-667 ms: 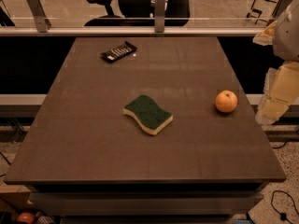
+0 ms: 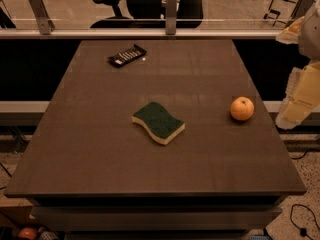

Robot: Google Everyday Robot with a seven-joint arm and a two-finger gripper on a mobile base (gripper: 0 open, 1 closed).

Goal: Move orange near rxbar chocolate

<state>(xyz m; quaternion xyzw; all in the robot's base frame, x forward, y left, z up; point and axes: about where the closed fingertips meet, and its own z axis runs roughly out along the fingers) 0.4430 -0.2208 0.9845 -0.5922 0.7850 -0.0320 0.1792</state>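
Orange [image 2: 242,109] lies beside gripper [image 2: 299,102]; rxbar chocolate [image 2: 127,55] angles diagonally, well apart.

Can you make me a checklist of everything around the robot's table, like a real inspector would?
Surface: dark brown table, flat, no spills seen.
Job's things: orange sits near the right edge; rxbar chocolate lies at the back left, far apart from the orange.
Clutter: green-and-yellow sponge in the middle, between the two.
Grippers: gripper hangs just off the table's right side, beside the orange and not touching it.
Cables: black cable on the floor at lower right.
Surroundings: railing behind the table, office chair beyond it.
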